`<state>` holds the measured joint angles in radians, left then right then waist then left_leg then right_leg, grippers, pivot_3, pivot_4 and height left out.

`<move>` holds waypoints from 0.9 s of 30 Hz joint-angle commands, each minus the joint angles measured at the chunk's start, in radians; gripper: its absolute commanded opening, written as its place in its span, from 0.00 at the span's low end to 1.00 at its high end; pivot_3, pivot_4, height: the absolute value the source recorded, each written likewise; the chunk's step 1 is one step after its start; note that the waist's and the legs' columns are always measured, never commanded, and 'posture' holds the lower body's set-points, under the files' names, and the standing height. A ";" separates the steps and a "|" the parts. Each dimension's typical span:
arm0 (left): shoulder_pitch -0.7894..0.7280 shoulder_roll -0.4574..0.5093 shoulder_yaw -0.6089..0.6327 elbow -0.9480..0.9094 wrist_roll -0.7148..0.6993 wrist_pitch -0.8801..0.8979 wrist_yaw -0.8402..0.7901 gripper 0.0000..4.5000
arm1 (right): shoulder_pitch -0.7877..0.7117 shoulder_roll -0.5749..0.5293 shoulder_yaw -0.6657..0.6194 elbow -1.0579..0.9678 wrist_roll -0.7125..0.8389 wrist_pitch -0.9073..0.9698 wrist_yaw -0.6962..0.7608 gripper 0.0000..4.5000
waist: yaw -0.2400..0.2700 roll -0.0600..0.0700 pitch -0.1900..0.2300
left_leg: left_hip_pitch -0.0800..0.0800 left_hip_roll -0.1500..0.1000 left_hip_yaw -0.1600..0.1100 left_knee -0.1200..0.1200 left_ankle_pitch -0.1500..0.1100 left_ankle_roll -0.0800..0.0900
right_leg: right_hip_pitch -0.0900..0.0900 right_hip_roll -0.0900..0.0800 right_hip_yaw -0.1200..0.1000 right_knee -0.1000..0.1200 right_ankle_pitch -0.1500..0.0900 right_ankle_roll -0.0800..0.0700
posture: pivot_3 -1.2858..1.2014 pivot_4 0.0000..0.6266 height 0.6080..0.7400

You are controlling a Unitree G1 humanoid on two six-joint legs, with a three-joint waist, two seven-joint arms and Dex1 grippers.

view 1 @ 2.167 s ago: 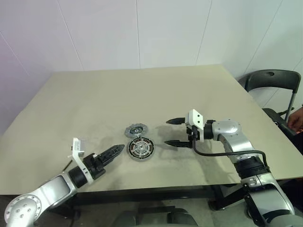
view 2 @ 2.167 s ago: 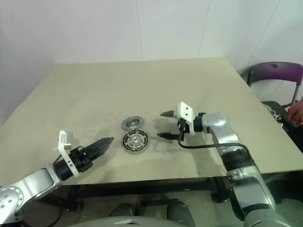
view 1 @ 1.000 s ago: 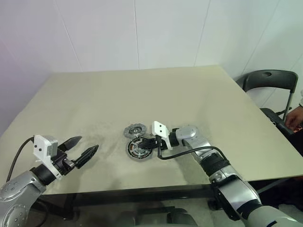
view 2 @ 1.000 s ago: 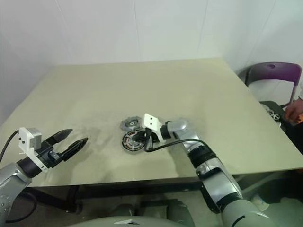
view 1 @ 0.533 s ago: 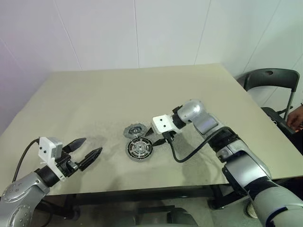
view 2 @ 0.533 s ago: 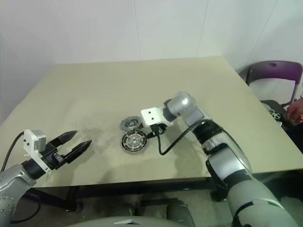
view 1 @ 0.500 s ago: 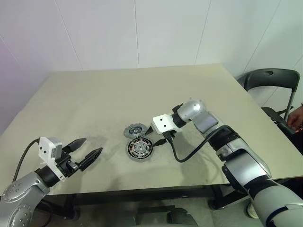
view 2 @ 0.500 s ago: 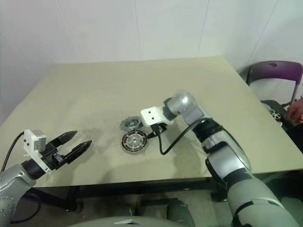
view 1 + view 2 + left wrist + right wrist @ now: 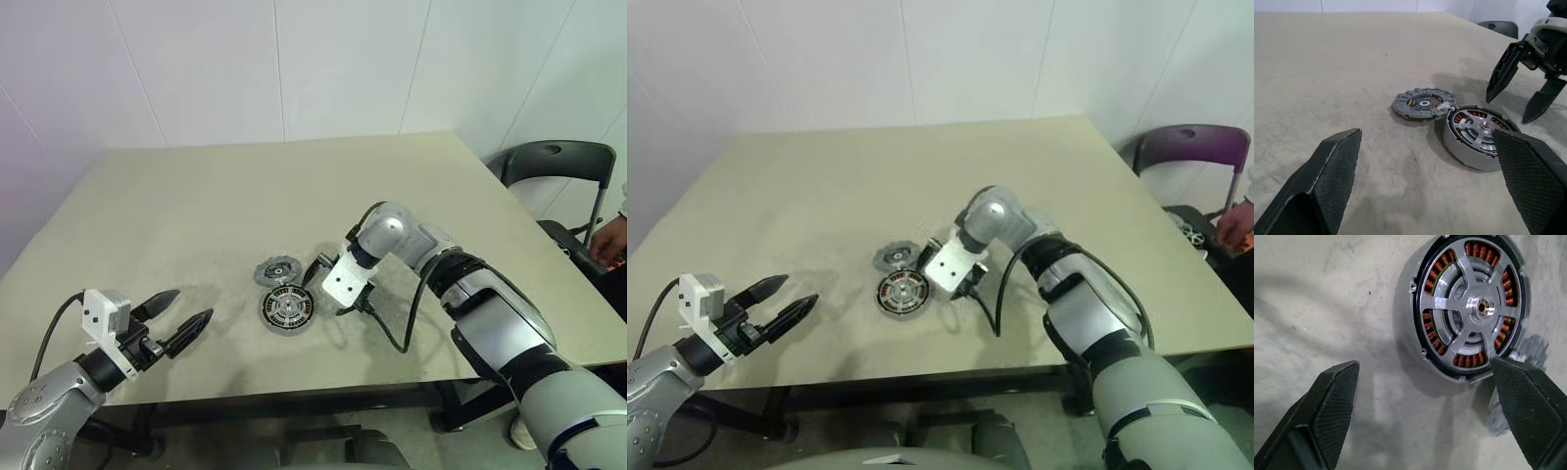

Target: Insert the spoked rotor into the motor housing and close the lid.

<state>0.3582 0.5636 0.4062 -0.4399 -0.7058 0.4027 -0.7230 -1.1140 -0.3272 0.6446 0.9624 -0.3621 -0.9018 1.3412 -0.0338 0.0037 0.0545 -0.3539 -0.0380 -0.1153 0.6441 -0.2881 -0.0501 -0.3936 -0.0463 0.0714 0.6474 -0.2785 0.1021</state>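
The motor housing point(image 9: 288, 307) lies flat near the table's front middle, with copper windings under silvery spokes inside a dark rim point(image 9: 1474, 308). Those spokes are the rotor, lying in it. The lid, a smaller grey piece with an uneven outline, lies on the table just behind the housing and touches its edge. My right gripper point(image 9: 1507, 108) hangs open and empty, pointing down, just right of the housing. My left gripper point(image 9: 193, 305) is open and empty, low over the table's front left, well left of both parts.
The beige table point(image 9: 245, 186) is bare behind the parts and ends close in front of them. A dark chair point(image 9: 558, 162) stands off the right edge, with a person's hand point(image 9: 612, 237) beyond it. A white wall rises behind the table.
My right gripper was open, held level to the right of the housing; it has rolled to point downward and come down close to the housing's right. The left gripper has moved further left; both parts have stayed put.
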 commanded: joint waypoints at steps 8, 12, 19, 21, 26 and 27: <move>-0.014 0.003 0.010 -0.033 0.010 -0.021 -0.006 1.00 | -0.106 0.037 0.079 0.125 -0.223 -0.120 -0.260 0.99 | -0.013 0.000 0.000 | 0.001 0.000 0.000 0.000 0.000 0.000 | 0.000 0.000 0.000 0.001 0.000 0.000 | 0.52 0.00 1.00; -0.019 0.005 0.015 -0.031 0.017 -0.021 -0.004 1.00 | -0.114 0.054 0.099 0.150 -0.258 -0.152 -0.302 0.80 | -0.013 0.000 0.000 | 0.002 0.000 0.000 0.000 0.000 0.000 | 0.001 0.001 0.000 0.002 0.000 0.000 | 0.52 0.00 1.00; -0.020 0.000 0.015 -0.034 0.018 -0.023 -0.003 1.00 | -0.120 0.082 0.101 0.163 -0.265 -0.174 -0.326 0.26 | -0.013 0.000 0.000 | 0.003 0.000 0.000 0.000 0.000 0.000 | 0.001 0.001 0.000 0.002 0.000 0.000 | 0.52 0.00 1.00; -0.021 -0.002 0.014 -0.035 0.018 -0.024 -0.002 1.00 | -0.119 0.088 0.095 0.164 -0.248 -0.172 -0.309 0.12 | -0.014 0.000 0.000 | 0.004 0.000 0.000 0.000 0.000 0.000 | 0.002 0.001 0.001 0.002 0.000 0.000 | 0.52 0.00 1.00; -0.025 -0.007 0.011 -0.031 0.023 -0.025 -0.001 1.00 | -0.078 0.133 0.006 0.120 -0.092 -0.022 -0.174 0.01 | -0.025 0.000 0.000 | 0.005 0.000 -0.001 0.000 0.000 0.000 | 0.003 0.001 0.000 0.003 0.000 0.000 | 0.52 0.00 1.00; -0.026 -0.008 0.011 -0.029 0.024 -0.026 -0.002 1.00 | -0.066 0.132 -0.005 0.095 -0.066 0.015 -0.135 0.01 | -0.029 0.000 0.000 | 0.005 0.000 -0.001 0.000 0.000 0.000 | 0.003 0.001 0.000 0.003 0.000 0.000 | 0.52 0.00 1.00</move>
<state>0.3455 0.5538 0.4067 -0.4447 -0.6840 0.4026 -0.7234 -1.1735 -0.2119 0.6862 1.1129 -0.5032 -0.9330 1.1656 -0.0626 0.0034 0.0543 -0.3492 -0.0376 -0.1164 0.6444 -0.2878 -0.0505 -0.3905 -0.0449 0.0718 0.6506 -0.2782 0.1020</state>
